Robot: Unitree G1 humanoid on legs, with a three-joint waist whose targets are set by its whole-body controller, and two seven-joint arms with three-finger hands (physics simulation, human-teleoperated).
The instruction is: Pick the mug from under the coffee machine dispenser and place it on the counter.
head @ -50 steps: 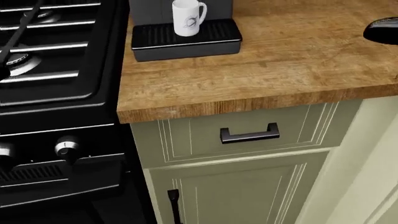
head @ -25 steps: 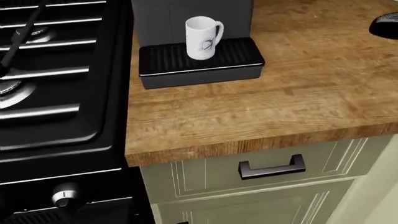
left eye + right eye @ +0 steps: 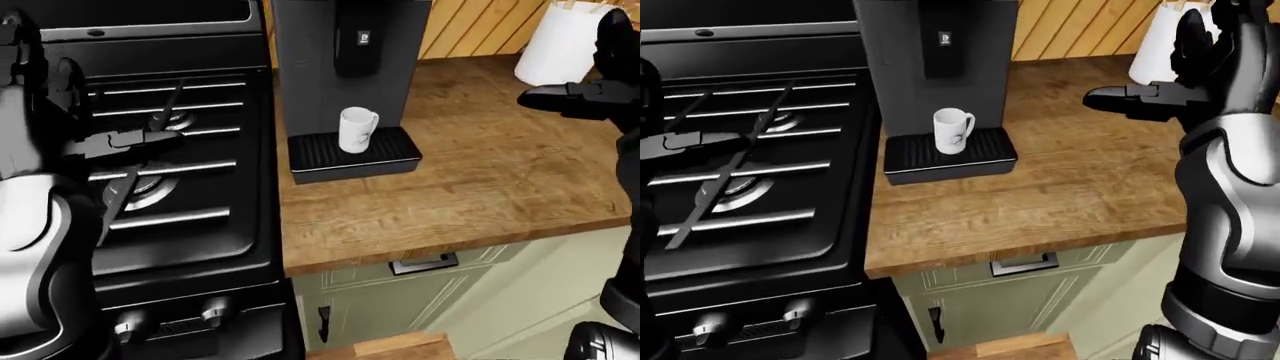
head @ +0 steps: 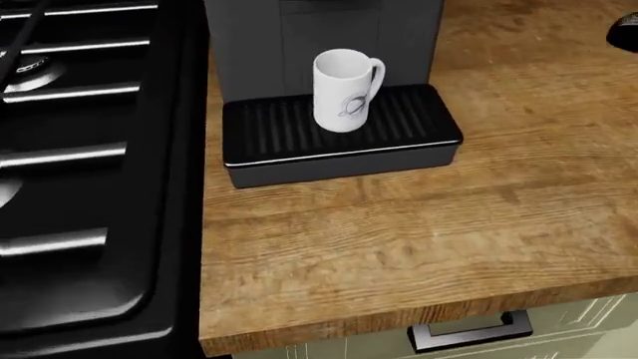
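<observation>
The head camera has moved closer, so the white mug [image 4: 345, 90] looms larger, upright on the coffee machine's drip tray [image 4: 339, 134]. Nothing is grasped yet: right hand [image 3: 1160, 97] and left hand [image 3: 130, 139] hover open, empty, well apart from it.

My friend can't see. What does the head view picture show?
A white mug stands upright on the black drip tray of a grey coffee machine, on a wooden counter. A black stove fills the left side.
</observation>
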